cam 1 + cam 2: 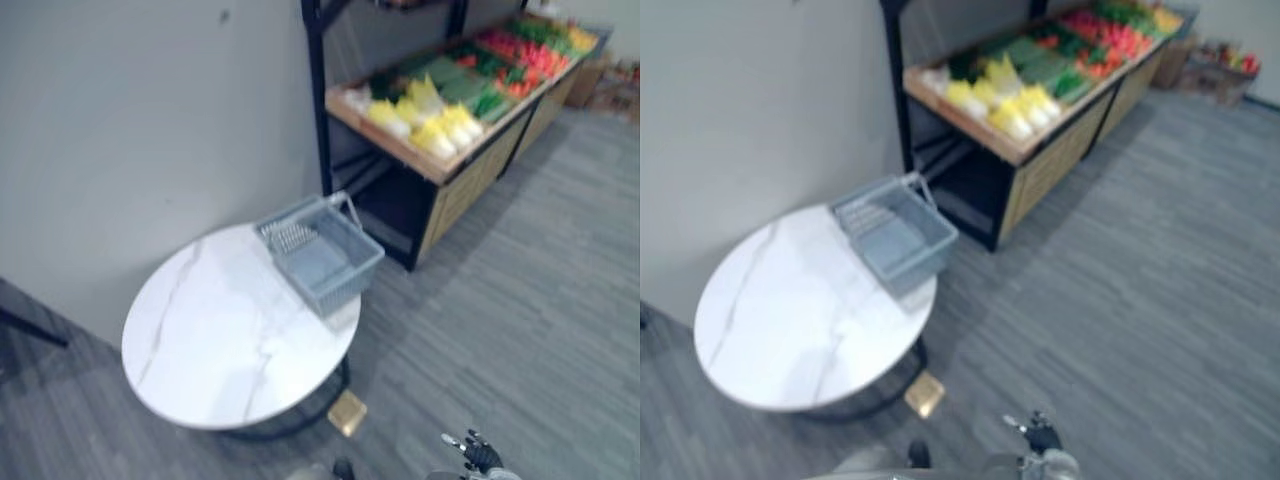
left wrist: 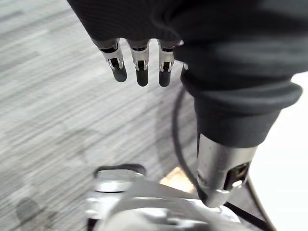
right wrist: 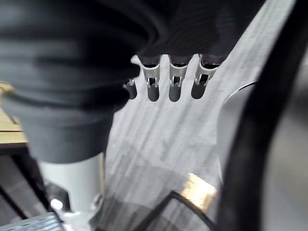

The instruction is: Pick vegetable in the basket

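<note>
An empty grey wire basket (image 1: 345, 278) with its handle (image 1: 345, 205) folded back stands on the far right edge of a round white marble table (image 1: 210, 340). Vegetables lie in rows on a wooden produce stand (image 1: 440, 165) at the upper right: yellow and white ones (image 1: 430, 120) nearest, green ones (image 1: 465, 85) behind them, red ones (image 1: 520, 50) farther back. Higher than the table top, well short of the table, my right hand (image 1: 478, 455) hangs with relaxed fingers (image 3: 173, 84) and holds nothing. My left hand (image 2: 139, 60) hangs over the grey floor, its fingers straight and empty.
A grey wall (image 1: 150, 120) runs behind the table. The stand's black post (image 1: 318, 100) rises just behind the basket. A small tan block (image 1: 347, 412) lies on the floor by the table's black base. Grey plank floor (image 1: 520, 300) spreads to the right.
</note>
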{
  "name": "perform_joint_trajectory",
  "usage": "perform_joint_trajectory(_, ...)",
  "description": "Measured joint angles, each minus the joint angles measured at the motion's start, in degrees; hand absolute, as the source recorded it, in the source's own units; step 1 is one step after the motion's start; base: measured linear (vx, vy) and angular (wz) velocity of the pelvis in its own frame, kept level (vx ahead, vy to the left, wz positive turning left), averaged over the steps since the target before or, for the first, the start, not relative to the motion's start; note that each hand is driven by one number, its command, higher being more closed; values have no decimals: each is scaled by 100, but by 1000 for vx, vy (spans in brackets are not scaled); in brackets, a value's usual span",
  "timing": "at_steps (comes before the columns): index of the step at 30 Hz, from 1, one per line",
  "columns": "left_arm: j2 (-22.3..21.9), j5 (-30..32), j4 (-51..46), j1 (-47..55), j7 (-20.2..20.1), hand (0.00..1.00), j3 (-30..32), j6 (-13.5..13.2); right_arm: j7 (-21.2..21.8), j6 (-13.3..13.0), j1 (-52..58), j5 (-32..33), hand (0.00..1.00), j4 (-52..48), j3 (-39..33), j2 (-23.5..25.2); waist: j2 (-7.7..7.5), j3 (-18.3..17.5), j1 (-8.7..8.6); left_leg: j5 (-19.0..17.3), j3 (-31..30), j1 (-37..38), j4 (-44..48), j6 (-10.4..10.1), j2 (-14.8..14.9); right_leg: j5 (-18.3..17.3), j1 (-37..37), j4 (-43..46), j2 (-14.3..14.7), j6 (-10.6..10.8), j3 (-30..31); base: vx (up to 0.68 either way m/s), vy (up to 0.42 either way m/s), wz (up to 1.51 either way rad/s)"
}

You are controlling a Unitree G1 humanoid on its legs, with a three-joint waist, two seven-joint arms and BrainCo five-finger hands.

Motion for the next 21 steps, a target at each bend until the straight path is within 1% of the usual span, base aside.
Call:
perform_joint_trajectory(1, 45, -19, -56, -194, 36, 0, -151, -17, -12, 1, 8, -2, 0, -22, -127, -7, 8, 11, -38, 2, -186, 269, -156, -4, 14, -444, -221, -34, -5, 25, -290, 529, 15, 105)
perform_joint_trajectory(2, 34, -52, -164, -368, 87, 0, -210, -40, -27, 5, 36, -5, 0, -37, -259, -15, 1, 14, -78, -1, -312, 489, -229, -9, 31, -769, -425, -435, -24, 72, -502, 500, -15, 96)
perform_joint_trajectory(3, 9, -66, -243, -417, 108, 0, -211, -61, -32, 8, 39, -3, 0, -40, -302, -20, 4, 16, -103, -18, -384, 588, -264, -39, 40, -872, -511, -730, -22, 39, -563, 377, -75, 88)
perform_joint_trajectory(4, -58, -185, -329, -470, 152, 0, -219, -128, -61, 19, 54, 3, 0, -42, -311, -43, 44, 37, -153, -87, -533, 761, -315, -131, 95, -967, -603, -1447, 0, 9, -679, 354, -124, 68)
perform_joint_trajectory(5, -106, -233, -365, -499, 186, 0, -280, -171, -94, 19, 62, 8, 0, -58, -307, -52, 75, 42, -161, -157, -599, 843, -320, -185, 167, -970, -626, -2194, 82, 0, -718, 342, -147, 72)
perform_joint_trajectory(6, -175, -254, -450, -491, 202, 0, -335, -233, -128, 18, 89, 10, 0, -70, -304, -55, 109, 38, -154, -323, -649, 885, -311, -249, 288, -917, -660, -3244, 230, 54, -710, 259, -146, 48)
perform_joint_trajectory(7, -203, -254, -455, -494, 204, 0, -333, -242, -138, 21, 89, 10, 0, -68, -303, -50, 99, 46, -144, -393, -656, 892, -304, -291, 342, -871, -686, -3774, 291, 76, -657, 326, -266, 40)
perform_joint_trajectory(8, -262, -278, -502, -493, 216, 0, -262, -257, -146, 35, 87, 9, 0, -69, -294, -43, 81, 59, -113, -475, -725, 898, -285, -406, 434, -757, -684, -4689, 390, 168, -580, 404, -370, 34)
perform_joint_trajectory(9, -286, -271, -502, -485, 214, 0, -215, -271, -148, 62, 86, 9, 0, -90, -282, -40, 91, 57, -118, -605, -818, 897, -239, -572, 565, -471, -661, -5464, 520, 154, -358, 417, -408, 29)
perform_joint_trajectory(10, -310, -270, -495, -475, 208, 0, -133, -274, -148, 66, 85, 9, 0, -91, -280, -35, 81, 59, -108, -695, -842, 897, -188, -653, 615, -372, -652, -5765, 549, 162, -263, 357, -415, 16)
perform_joint_trajectory(11, -376, -274, -480, -489, 206, 0, 79, -277, -145, 76, 82, 9, 0, -91, -266, -24, 36, 48, -55, -893, -861, 931, -112, -834, 728, 134, -582, -6034, 627, 233, -153, 343, -468, 1)
perform_joint_trajectory(12, -451, -272, -458, -496, 197, 0, 202, -272, -144, 76, 67, 13, 0, -102, -237, -79, 176, 74, -33, -992, -846, 1000, -100, -917, 929, 332, -566, -5923, 817, 193, -156, 330, -466, 2)
perform_joint_trajectory(13, -677, -272, -400, -486, 165, 0, 352, -268, -146, 73, 58, 13, 0, -105, -218, -217, 380, 65, -32, -1028, -825, 1010, -91, -961, 1182, 20, -684, -5574, 1074, 68, -167, 323, -430, 7)
perform_joint_trajectory(14, -797, -266, -403, -492, 143, 0, 513, -286, -144, 74, 55, 12, 0, -100, -210, -260, 470, 45, 8, -924, -830, 1014, -44, -984, 1271, -254, -797, -5243, 1135, -11, -186, 326, -393, 23)
perform_joint_trajectory(15, -856, -252, -378, -491, 130, 0, 741, -281, -141, 72, 60, 12, 0, -101, -187, -275, 489, 41, 1, -732, -928, 1023, 30, -1008, 1379, -539, -760, -5003, 1144, -107, -353, 326, -387, 29)
perform_joint_trajectory(16, -879, -253, -352, -491, 132, 0, 855, -278, -139, 73, 76, 11, 0, -96, -179, -280, 488, 29, 1, -640, -998, 1021, 78, -990, 1428, -637, -705, -4966, 1166, -140, -421, 312, -372, 51)
perform_joint_trajectory(17, -904, -250, -336, -489, 127, 0, 1040, -268, -131, 74, 90, 10, 0, -89, -139, -285, 510, 13, 5, -470, -1153, 968, 240, -962, 1520, -802, -545, -4944, 1198, -209, -577, 236, -283, 48)
perform_joint_trajectory(18, -909, -251, -327, -487, 127, 0, 1109, -263, -126, 73, 97, 10, 0, -87, -81, -305, 519, 6, 5, -409, -1247, 893, 372, -950, 1558, -875, -470, -4948, 1204, -226, -665, 258, -329, 62)
perform_joint_trajectory(19, -907, -257, -317, -484, 123, 0, 1200, -248, -93, 72, 100, -6, 0, -60, -31, -328, 517, 3, 14, -273, -1428, 701, 712, -949, 1605, -1003, -334, -4959, 1217, -271, -825, 270, -360, 72)
perform_joint_trajectory(20, -897, -270, -321, -490, 117, 0, 1245, -230, -79, 68, 101, -14, 0, 14, 12, -347, 499, 4, 7, -87, -1554, 471, 1117, -992, 1616, -1109, -159, -4988, 1198, -284, -1021, 257, -333, 78)
perform_joint_trajectory(21, -886, -273, -321, -494, 104, 0, 1249, -228, -70, 70, 102, -17, 0, 71, 45, -366, 483, 14, 5, 40, -1595, 366, 1316, -1039, 1619, -1130, -45, -5030, 1155, -288, -1124, 268, -281, 95)
